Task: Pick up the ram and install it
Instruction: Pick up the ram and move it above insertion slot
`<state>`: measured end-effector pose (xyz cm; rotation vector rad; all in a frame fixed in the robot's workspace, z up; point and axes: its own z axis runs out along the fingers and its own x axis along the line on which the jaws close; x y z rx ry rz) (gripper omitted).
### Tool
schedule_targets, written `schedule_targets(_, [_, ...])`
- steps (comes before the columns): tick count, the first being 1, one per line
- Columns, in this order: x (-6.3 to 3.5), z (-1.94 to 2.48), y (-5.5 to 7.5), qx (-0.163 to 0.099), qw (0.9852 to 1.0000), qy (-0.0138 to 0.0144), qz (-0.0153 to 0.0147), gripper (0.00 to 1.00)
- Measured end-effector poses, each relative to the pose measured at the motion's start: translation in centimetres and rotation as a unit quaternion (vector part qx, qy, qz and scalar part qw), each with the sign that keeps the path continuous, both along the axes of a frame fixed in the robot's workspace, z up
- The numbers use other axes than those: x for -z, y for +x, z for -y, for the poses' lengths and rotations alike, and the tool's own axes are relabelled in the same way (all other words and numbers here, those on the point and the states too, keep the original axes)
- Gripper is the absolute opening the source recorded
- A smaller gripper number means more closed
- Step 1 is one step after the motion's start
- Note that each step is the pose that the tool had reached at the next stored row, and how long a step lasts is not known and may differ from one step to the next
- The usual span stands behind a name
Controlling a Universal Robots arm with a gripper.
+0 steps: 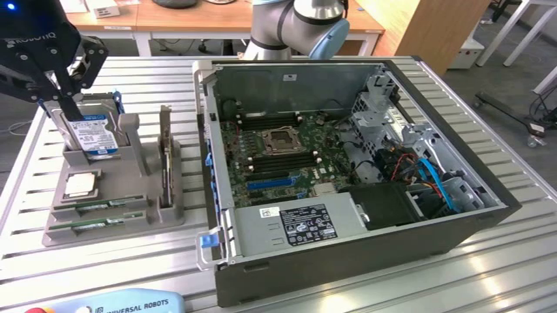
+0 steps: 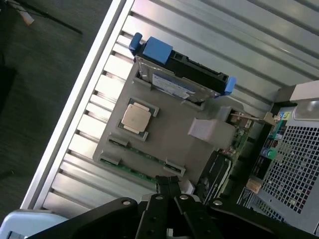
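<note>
Gripper [image 2: 169, 183] pressed together, empty, over grey tray [image 2: 174, 134]; ram [image 2: 132, 171] apparently lying in it.

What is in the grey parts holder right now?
An upright hard drive, a silver processor, two ram sticks lying in slots, and an upright expansion card. The holder hides the drive's base and each stick's lower edge.

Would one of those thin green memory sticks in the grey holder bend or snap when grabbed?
Probably stiff: the ram is a flat circuit board. Likely light, being thin and narrow. Perhaps fragile: it sits in a narrow slot of the grey holder, so twisting might harm it.
</note>
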<state>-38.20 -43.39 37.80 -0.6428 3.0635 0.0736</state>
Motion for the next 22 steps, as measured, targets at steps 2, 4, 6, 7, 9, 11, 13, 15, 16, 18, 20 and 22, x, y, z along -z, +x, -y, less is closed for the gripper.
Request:
schedule_targets(2, [0.01, 0.0, 0.0, -0.018, 0.9998, 0.0, 0.0, 0.1])
schedule_targets(4, [0.02, 0.0, 0.0, -0.036, 0.9994, -0.0001, 0.0, 0.1])
schedule_targets(6, [0.04, 0.0, 0.0, -0.055, 0.9985, -0.0001, 0.0, 0.1])
schedule_targets(7, [0.04, 0.0, 0.0, -0.064, 0.998, -0.0002, 0.0, 0.1])
schedule_targets(9, [0.06, 0.0, 0.0, -0.081, 0.9967, -0.0002, 0.0, 0.1])
schedule_targets(11, [0.07, 0.0, 0.0, -0.099, 0.9951, -0.0003, 0.0, 0.1])
schedule_targets(13, [0.09, 0.0, 0.0, -0.117, 0.9931, -0.0002, 0.0, 0.1])
schedule_targets(15, [0.1, 0.0, 0.0, -0.136, 0.9907, -0.0002, 0.0, 0.1])
schedule_targets(16, [0.11, 0.0, 0.0, -0.145, 0.9894, -0.0002, 0.0, 0.1])
schedule_targets(18, [0.13, 0.0, 0.0, -0.163, 0.9867, -0.0002, 0.0, 0.1])
schedule_targets(20, [0.14, 0.0, 0.0, -0.18, 0.9836, -0.0003, 0.0, 0.1])
schedule_targets(22, [0.16, 0.0, 0.0, -0.198, 0.9802, -0.0003, 0.0, 0.1])
